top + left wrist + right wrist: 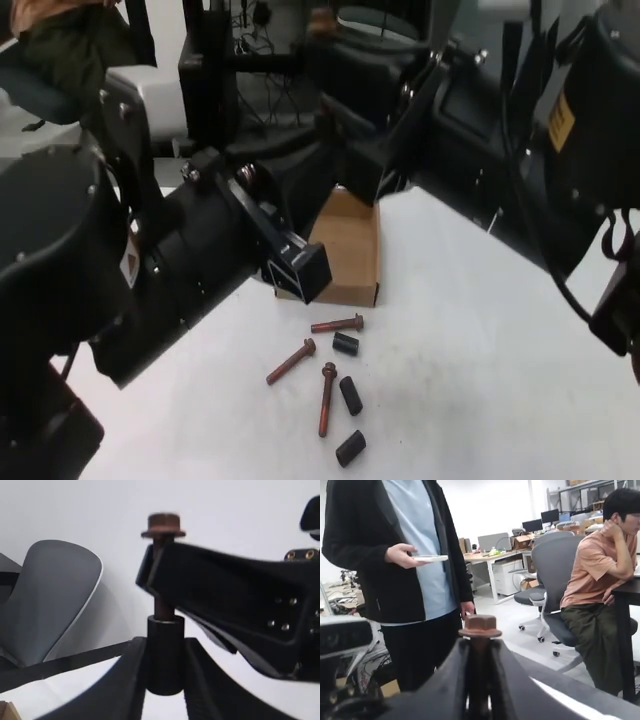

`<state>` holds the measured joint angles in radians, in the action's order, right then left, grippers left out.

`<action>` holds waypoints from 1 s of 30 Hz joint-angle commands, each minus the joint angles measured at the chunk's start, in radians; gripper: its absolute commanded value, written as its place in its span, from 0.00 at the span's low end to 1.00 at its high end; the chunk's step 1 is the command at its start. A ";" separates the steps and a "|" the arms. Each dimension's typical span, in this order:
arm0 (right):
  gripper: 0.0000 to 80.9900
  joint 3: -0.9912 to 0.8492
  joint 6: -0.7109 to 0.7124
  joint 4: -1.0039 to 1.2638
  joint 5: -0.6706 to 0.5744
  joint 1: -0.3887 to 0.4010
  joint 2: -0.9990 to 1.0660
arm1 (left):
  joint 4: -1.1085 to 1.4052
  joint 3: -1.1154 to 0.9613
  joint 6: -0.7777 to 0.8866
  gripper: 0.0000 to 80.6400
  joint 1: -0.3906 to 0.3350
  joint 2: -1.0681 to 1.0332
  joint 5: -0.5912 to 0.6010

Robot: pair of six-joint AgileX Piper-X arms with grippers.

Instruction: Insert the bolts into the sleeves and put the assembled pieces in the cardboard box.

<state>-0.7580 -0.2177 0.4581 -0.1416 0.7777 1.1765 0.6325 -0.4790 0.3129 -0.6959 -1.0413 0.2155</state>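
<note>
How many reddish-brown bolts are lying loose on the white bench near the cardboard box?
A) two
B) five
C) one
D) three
D: in the high view, the bench carries one bolt nearest the cardboard box, a second bolt and a third bolt.

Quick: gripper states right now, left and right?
Left gripper: closed on the sleeve.
Right gripper: closed on the bolt.
</note>
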 commanded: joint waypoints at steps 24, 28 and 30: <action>0.80 -0.020 0.174 -0.374 0.364 -0.004 -0.221 | -0.247 -0.124 -0.137 0.02 0.149 -0.154 -0.032; 0.80 -0.020 0.172 -0.467 0.364 -0.004 -0.239 | -0.298 -0.252 -0.137 0.02 0.188 -0.325 -0.005; 0.80 -0.020 0.161 -0.494 0.364 -0.004 -0.245 | -0.378 -0.327 -0.165 0.02 0.187 -0.401 -0.009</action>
<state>-0.7673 -0.0526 0.0000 0.2144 0.7759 0.9473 0.3055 -0.7340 0.1713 -0.5122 -1.3852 0.1922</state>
